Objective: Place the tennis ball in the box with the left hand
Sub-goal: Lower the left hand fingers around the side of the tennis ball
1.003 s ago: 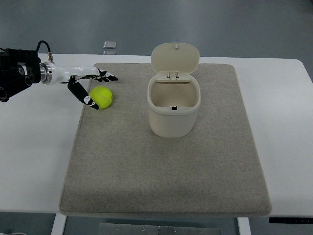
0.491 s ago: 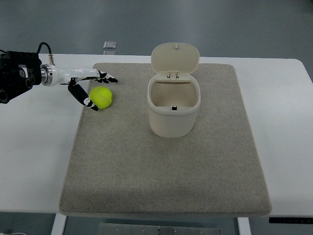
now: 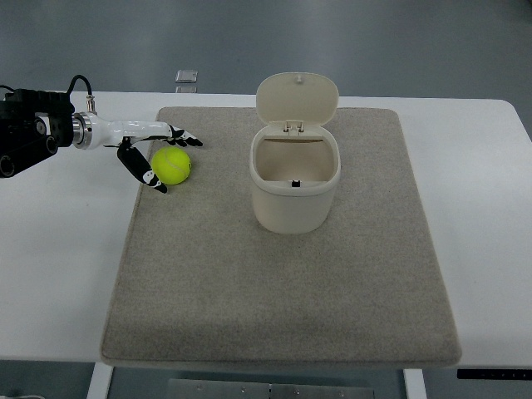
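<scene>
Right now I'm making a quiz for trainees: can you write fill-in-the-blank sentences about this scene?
1. The tennis ball lies on the grey ____.
2. The lid of the box stands ____.
3. The left hand reaches in from the picture's ____ edge, fingers spread beside the ball.
4. The inside of the box holds no ____.

Missing words: mat; open; left; ball

Right of the left hand past the tennis ball, bare mat runs clear to the open-lidded box.
</scene>
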Robot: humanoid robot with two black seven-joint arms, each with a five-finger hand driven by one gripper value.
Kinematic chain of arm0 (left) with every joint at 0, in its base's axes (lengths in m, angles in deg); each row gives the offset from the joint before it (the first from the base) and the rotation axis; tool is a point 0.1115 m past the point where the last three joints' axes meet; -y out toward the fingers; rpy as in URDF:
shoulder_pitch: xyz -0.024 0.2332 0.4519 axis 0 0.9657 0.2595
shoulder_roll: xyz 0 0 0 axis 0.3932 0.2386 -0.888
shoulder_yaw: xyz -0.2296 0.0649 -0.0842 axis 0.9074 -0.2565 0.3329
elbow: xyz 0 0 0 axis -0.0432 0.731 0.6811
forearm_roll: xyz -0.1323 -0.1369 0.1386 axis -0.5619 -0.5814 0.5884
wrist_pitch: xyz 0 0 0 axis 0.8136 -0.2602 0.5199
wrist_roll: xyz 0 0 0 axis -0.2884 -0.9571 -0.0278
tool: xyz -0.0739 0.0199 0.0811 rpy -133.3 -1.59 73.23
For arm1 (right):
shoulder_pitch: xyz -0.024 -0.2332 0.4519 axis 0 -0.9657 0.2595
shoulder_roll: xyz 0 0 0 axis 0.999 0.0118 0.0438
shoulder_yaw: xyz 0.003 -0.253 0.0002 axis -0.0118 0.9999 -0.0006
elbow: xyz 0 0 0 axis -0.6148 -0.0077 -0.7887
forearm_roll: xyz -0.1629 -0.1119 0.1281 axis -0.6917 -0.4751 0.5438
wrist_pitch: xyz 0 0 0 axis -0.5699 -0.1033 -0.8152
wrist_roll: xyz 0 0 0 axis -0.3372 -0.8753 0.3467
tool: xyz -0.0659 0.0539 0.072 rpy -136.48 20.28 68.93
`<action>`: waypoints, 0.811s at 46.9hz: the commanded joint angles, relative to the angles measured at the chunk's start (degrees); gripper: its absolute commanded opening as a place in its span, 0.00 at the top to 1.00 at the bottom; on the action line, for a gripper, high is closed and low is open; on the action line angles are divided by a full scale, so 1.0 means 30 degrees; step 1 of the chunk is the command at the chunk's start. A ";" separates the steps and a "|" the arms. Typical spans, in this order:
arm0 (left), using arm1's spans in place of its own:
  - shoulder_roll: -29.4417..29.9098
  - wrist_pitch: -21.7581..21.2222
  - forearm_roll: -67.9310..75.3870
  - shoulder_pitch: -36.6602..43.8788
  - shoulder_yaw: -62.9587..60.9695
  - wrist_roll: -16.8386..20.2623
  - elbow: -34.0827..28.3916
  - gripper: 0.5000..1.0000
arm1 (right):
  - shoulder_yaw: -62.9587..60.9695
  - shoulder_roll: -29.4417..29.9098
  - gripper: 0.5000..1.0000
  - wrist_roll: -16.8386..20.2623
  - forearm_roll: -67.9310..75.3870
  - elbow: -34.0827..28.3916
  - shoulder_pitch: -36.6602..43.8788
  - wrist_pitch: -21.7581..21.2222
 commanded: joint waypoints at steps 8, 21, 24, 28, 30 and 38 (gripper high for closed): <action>0.0002 -0.0561 -0.0080 0.0025 0.0059 0.0000 0.0005 0.03 | -0.0001 0.0000 0.19 0.0000 0.0000 -0.0005 0.0000 0.0003; -0.0027 -0.0591 -0.0080 0.0084 0.0060 0.0000 0.0005 0.03 | -0.0001 0.0000 0.19 0.0000 0.0000 -0.0005 0.0000 0.0003; -0.0027 -0.0591 -0.0050 0.0084 0.0060 0.0000 0.0005 0.04 | -0.0001 0.0000 0.20 0.0000 0.0000 -0.0005 0.0000 0.0003; -0.0027 -0.0591 -0.0021 0.0113 0.0030 0.0000 0.0005 0.04 | -0.0001 0.0000 0.20 0.0000 0.0000 -0.0005 0.0000 0.0003; -0.0027 -0.0591 -0.0021 0.0113 0.0001 0.0000 0.0005 0.05 | -0.0001 0.0000 0.19 0.0000 0.0000 -0.0005 0.0000 0.0003; -0.0027 -0.0649 0.0008 0.0084 -0.0028 0.0000 0.0005 0.05 | -0.0001 0.0000 0.20 0.0000 0.0000 -0.0005 0.0000 0.0003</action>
